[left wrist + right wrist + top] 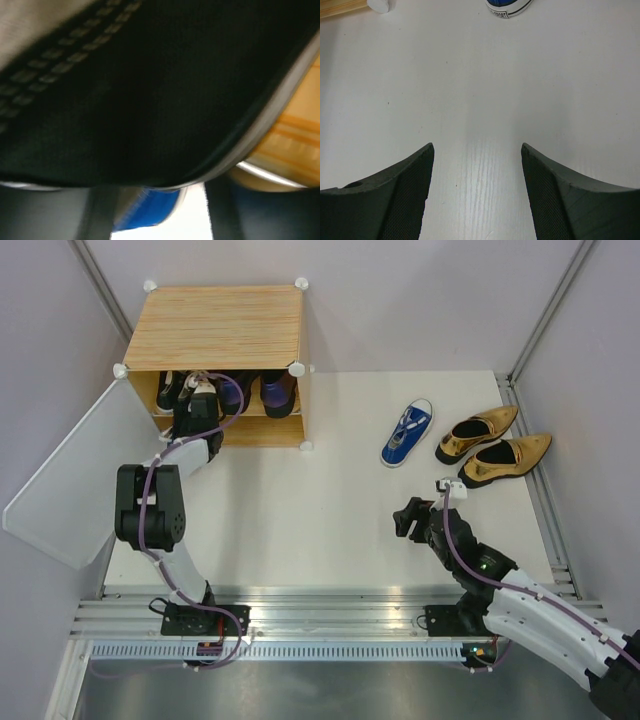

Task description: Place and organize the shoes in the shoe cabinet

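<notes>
Right hand (476, 147) spread, blue sneaker (406, 433) well ahead

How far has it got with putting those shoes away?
Roughly halfway. Done: purple heels sit among the shoes already inside the cabinet. In hand: the left gripper is inside the cabinet opening, right up against a black sneaker; its grip is hidden. Left: one blue sneaker and two gold heels lie on the table, with the right gripper open and empty nearby.
</notes>
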### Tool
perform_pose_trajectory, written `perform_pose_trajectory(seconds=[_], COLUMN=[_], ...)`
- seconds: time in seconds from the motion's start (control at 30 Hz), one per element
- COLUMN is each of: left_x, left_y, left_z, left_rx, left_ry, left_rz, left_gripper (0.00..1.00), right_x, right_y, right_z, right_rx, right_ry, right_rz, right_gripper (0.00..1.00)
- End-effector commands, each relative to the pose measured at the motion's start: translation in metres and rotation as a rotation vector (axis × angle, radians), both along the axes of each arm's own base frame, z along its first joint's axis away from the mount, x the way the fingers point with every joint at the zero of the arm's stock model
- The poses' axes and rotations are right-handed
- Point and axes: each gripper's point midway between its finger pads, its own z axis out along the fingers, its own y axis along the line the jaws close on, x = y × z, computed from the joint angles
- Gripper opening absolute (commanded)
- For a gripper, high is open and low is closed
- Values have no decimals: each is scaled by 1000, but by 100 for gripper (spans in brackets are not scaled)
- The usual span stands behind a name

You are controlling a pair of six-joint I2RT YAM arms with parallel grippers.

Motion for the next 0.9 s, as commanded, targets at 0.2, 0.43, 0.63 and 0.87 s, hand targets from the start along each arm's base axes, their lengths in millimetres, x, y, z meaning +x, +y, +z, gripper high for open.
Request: perform_pose_trajectory(seconds=[0.2, 0.43, 0.63, 0.87], left_x=[6, -13, -44, -94], left_y=[-11, -35, -46, -46], left_z=[24, 47, 78, 75], left_rx=[-135, -305, -425, -732], left_ry=[-123, -179, -265, -399], left_rz=[25, -13, -6, 149], left_gripper=[80, 80, 80, 45], right_x=[5, 4, 2, 0], right_y=[-2, -1, 1, 2], right_z=[6, 6, 7, 11], right_rx=[-1, 6, 18, 38], right_ry=[-22, -22, -26, -40], right_rz=[-20, -12, 1, 9], right_gripper=[75, 74, 74, 74])
